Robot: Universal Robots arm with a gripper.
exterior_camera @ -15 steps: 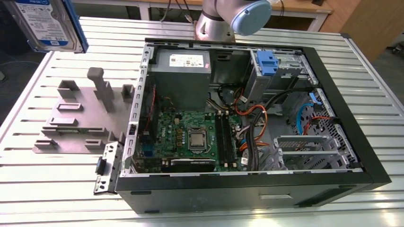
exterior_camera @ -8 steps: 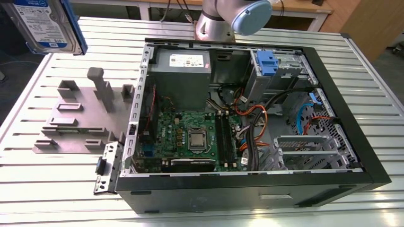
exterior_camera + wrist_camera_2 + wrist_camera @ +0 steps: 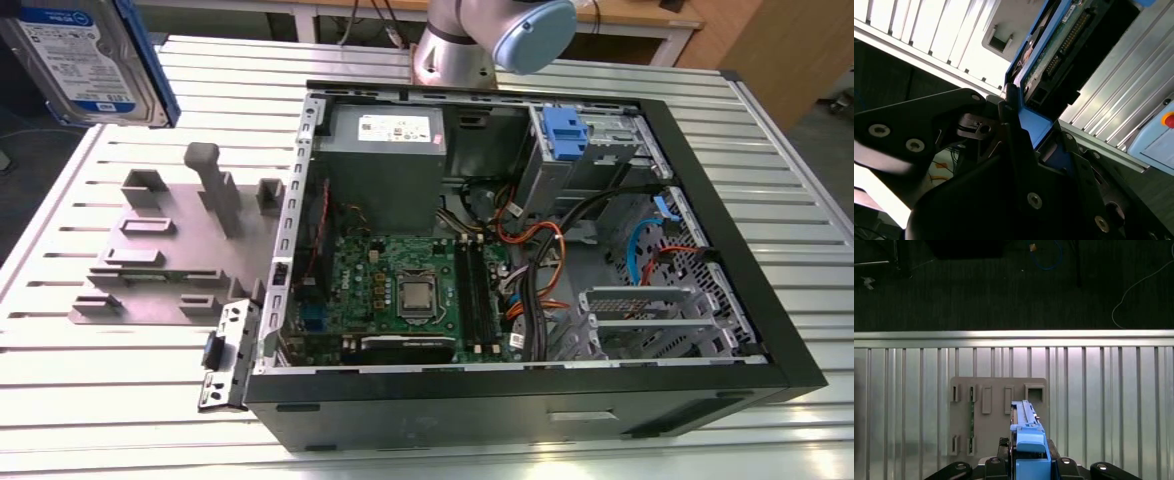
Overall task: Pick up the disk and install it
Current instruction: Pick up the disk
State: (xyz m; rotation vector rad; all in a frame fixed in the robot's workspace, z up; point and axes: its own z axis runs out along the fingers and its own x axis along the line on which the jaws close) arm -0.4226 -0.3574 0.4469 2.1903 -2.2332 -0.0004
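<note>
- Ribbed metal worktop (image 3: 120,400) carried an open computer case (image 3: 534,395) and, on the exterior view's left of it, a grey slotted stand (image 3: 160,250).
- The disk (image 3: 80,60) was off the worktop, in the upper left corner of the exterior view. Its white-and-blue label faced the camera and its blue rail ran down one edge.
- In the second wrist view the tool (image 3: 1036,125) was clamped on the disk (image 3: 1064,35). Black fingers (image 3: 1009,107) pressed against the blue rail from both sides, and the disk's connector edge faced that view's camera.
- In the first wrist view the disk (image 3: 1026,435) appeared edge-on between the tool's (image 3: 1029,460) two sides. It hung above the stand (image 3: 989,430), with dark floor (image 3: 1004,285) beyond the worktop's edge.
- A silver and light-blue joint of the arm (image 3: 494,35) stood at the top centre of the exterior view, behind the case's far wall.
- The disk was well apart from the case's blue-tabbed drive bay (image 3: 567,135).
</note>
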